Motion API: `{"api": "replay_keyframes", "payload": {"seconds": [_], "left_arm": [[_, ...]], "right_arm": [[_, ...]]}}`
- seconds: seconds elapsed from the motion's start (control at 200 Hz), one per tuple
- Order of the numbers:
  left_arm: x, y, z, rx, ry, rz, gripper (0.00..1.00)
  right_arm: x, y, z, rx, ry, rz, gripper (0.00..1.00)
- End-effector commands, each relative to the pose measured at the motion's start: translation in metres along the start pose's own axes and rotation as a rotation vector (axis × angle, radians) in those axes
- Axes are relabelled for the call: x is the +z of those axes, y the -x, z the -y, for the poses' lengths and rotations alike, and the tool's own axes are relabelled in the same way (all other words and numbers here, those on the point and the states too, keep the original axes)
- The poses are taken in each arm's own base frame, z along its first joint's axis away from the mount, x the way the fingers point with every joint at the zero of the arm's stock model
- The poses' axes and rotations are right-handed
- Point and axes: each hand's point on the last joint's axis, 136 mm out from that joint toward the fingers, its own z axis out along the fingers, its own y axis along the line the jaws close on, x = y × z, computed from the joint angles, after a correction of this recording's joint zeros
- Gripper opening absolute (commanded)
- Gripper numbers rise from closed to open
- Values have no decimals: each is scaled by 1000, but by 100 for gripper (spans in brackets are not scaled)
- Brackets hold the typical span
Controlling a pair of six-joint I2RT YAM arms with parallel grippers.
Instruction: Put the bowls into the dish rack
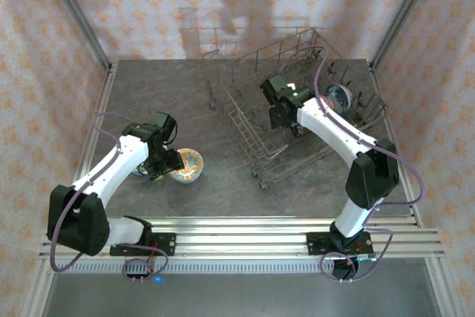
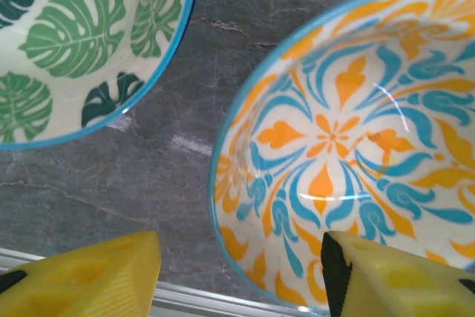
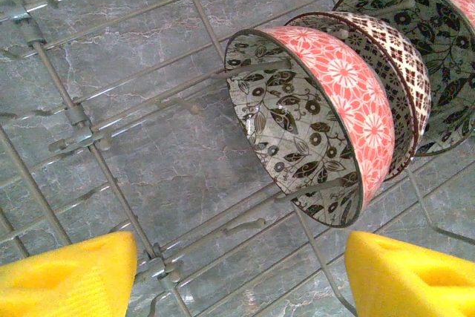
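The green bowl point(image 2: 74, 50) runs off the top and left edges, the orange bowl point(image 2: 341, 146) off the right. In the rack point(image 3: 80, 136), the last bowl point(image 3: 445, 42) is cut off too. From above, the left arm point(image 1: 119, 161) hides most of the green bowl.

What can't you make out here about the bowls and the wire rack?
Top view: the green leaf-patterned ceramic bowl sits mostly under the left arm.
Top view: the right arm hides bowls in the grey wire dish rack, so no count.
Right wrist view: the rearmost black floral bowl is cut off by the edge.
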Motion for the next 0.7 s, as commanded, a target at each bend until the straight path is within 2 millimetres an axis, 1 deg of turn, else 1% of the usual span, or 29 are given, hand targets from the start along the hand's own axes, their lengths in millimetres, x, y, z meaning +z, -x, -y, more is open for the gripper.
{"api": "replay_keyframes", "payload": {"seconds": [0.0, 0.06, 0.155, 0.27, 0.29, 0.395, 0.516, 0.696], "left_arm": [[10, 8, 0, 24, 13, 3, 59], [12, 10, 2, 32, 11, -2, 57], [14, 13, 6, 48, 4, -6, 51], [15, 15, 9, 54, 2, -14, 39], [15, 15, 9, 79, 1, -15, 37], [16, 15, 11, 94, -2, -23, 31], [16, 14, 13, 110, -11, -37, 26], [13, 13, 12, 128, -5, -43, 28]], "right_arm": [[-14, 2, 11, 26, -11, 23, 73], [-14, 2, 12, 29, -16, 23, 73], [-14, 1, 12, 31, -22, 14, 73], [-15, 1, 14, 35, -28, 12, 73], [-15, 1, 14, 35, -28, 11, 73], [-17, 2, 15, 37, -29, 14, 73], [-17, 1, 15, 36, -32, 9, 73], [-18, 0, 17, 40, -36, 8, 73]]}}
